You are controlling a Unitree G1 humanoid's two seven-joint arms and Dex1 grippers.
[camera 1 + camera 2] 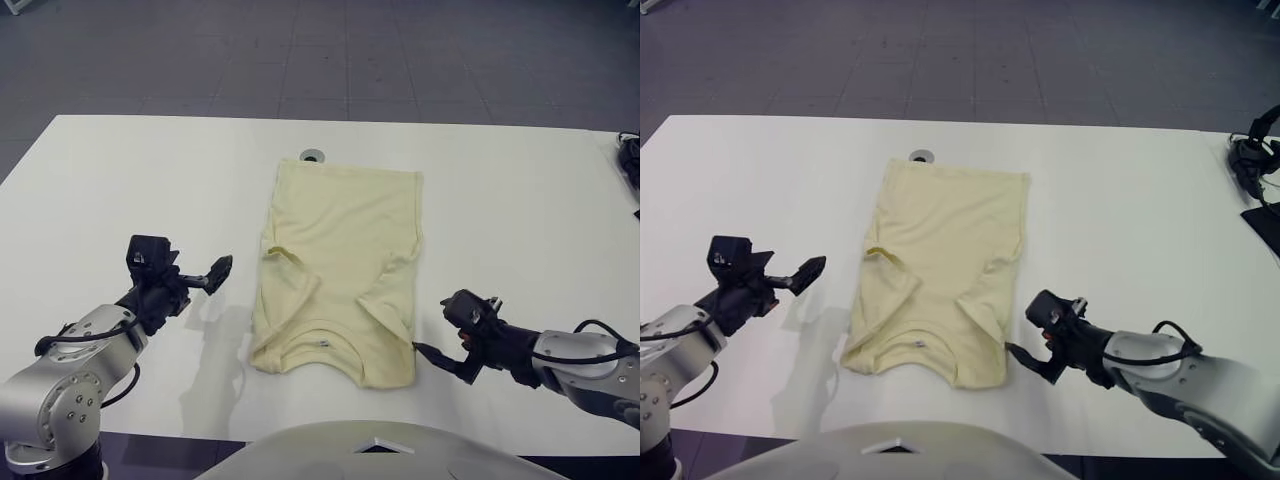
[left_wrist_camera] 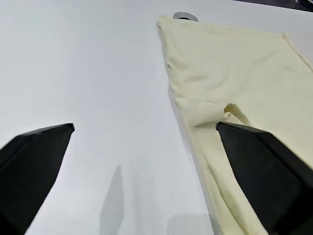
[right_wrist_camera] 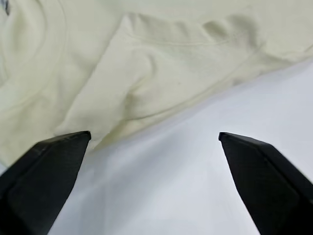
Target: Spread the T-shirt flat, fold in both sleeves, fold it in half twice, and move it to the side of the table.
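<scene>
A pale yellow T-shirt lies flat in the middle of the white table, collar toward me, both sleeves folded in over its body. My left gripper hovers open above the table a short way left of the shirt's left edge. My right gripper is open and low at the shirt's near right corner, its fingertips just beside the folded sleeve. Neither gripper holds anything.
A small round metal grommet sits in the table just beyond the shirt's far edge. Dark cables and gear lie at the table's far right edge. Bare white table stretches left and right of the shirt.
</scene>
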